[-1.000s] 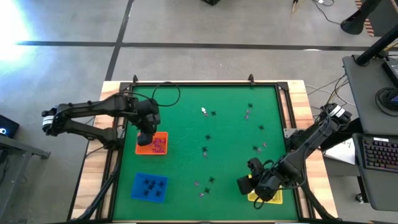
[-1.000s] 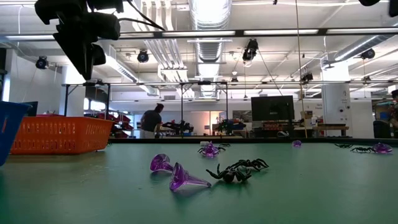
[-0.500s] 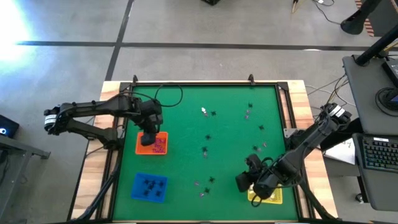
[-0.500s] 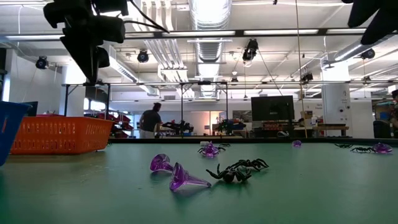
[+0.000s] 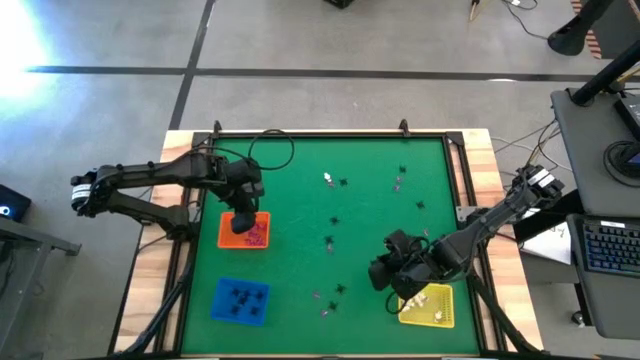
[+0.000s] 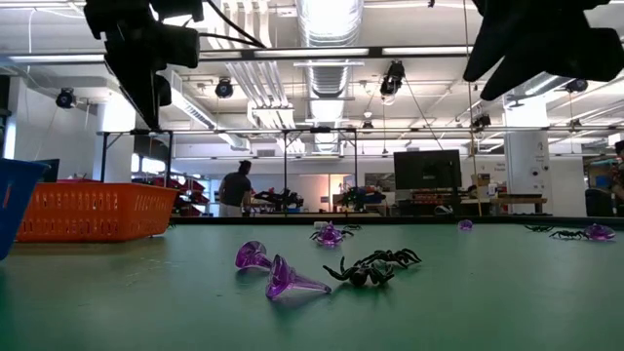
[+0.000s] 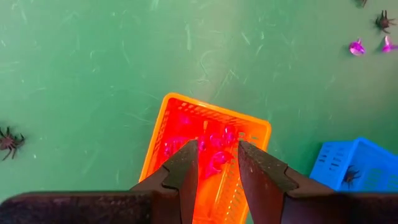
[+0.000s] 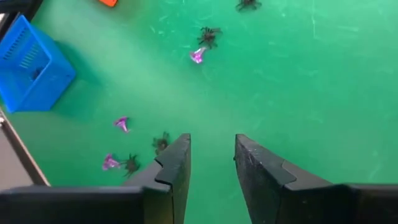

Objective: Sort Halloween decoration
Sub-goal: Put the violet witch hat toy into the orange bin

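Observation:
The Halloween decoration is tiny trinkets scattered on the green mat: purple ones point(image 8: 122, 123), black spiders point(image 8: 208, 34) and a white one point(image 5: 327, 179). More lie in the trays: purple in the orange tray point(image 7: 211, 106), black in the blue tray point(image 5: 222, 285), white in the yellow tray point(image 5: 430, 312). My left gripper point(image 7: 217, 149) hangs open above the orange tray, pointing down, with only the tray's purple pieces showing through its gap. My right gripper point(image 8: 212, 140) hovers open over bare mat left of the yellow tray, nothing between its fingers.
A raised frame point(image 5: 330, 133) borders the mat. In the low view, two purple trinkets point(image 6: 278, 273) and a black spider point(image 6: 375, 265) lie close to the near edge. Bare mat stretches along the far left and below my right gripper.
My right gripper has swung from above the yellow tray toward the far edge and a little toward the table's left, rolling as it went. The yellow tray with its white pieces now shows uncovered.

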